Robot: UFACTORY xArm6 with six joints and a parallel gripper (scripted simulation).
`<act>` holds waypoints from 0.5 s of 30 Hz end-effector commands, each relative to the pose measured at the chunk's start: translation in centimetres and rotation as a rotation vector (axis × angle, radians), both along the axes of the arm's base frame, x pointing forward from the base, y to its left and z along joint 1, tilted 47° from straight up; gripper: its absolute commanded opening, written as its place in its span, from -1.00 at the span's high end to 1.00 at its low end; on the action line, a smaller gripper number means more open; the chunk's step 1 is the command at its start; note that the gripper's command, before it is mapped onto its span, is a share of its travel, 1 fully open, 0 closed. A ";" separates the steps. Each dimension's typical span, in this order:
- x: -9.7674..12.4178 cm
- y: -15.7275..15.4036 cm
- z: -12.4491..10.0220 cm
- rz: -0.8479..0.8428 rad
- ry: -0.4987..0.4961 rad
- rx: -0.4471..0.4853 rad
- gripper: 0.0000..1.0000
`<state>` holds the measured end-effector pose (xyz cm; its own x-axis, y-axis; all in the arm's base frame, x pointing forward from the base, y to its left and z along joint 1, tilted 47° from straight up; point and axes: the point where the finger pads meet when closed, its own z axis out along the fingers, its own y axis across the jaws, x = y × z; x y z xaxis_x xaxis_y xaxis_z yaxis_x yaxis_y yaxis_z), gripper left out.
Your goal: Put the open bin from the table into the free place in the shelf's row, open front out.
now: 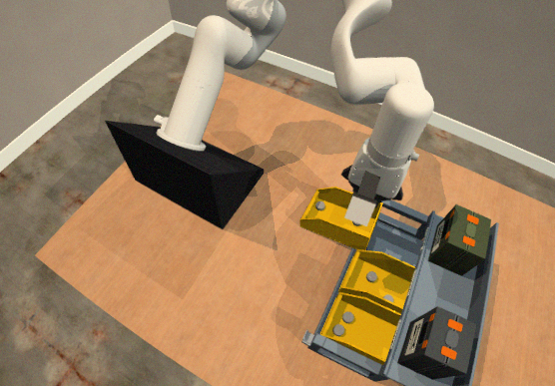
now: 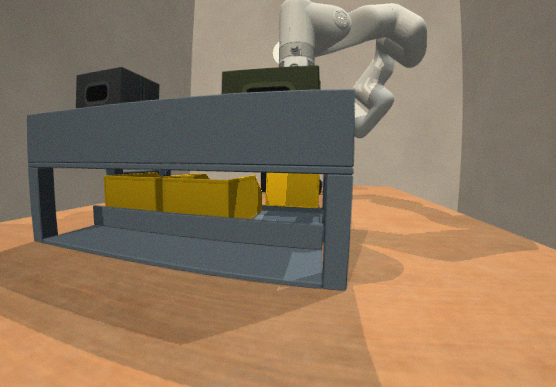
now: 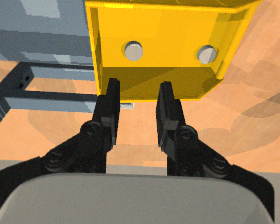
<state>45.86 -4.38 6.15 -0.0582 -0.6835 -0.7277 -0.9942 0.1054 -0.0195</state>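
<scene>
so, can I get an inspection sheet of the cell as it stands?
Surface: wooden table top carrying the shelf and the arm's black pedestal.
Job's things: yellow bin on the table beside the shelf, level, grey parts inside; free place unfilled; two yellow bins in the row.
Clutter: two dark boxes on the shelf's upper board.
Grippers: gripper over the bin's near wall, jaws partly open, holding nothing.
Cables: nothing seen.
Surroundings: grey walls, white baseboard.
</scene>
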 end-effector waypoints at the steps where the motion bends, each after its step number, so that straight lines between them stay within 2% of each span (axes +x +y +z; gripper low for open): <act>1: -1.8 0.4 -0.2 -0.002 -0.003 -0.002 0.35; 4: -4.6 1.2 -0.8 -0.002 -0.003 -0.002 0.35; 15: -4.6 1.2 -0.8 -0.002 -0.003 -0.002 0.35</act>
<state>41.21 -3.11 5.31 -0.0581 -0.6835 -0.7277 -0.9943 0.1053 -0.0194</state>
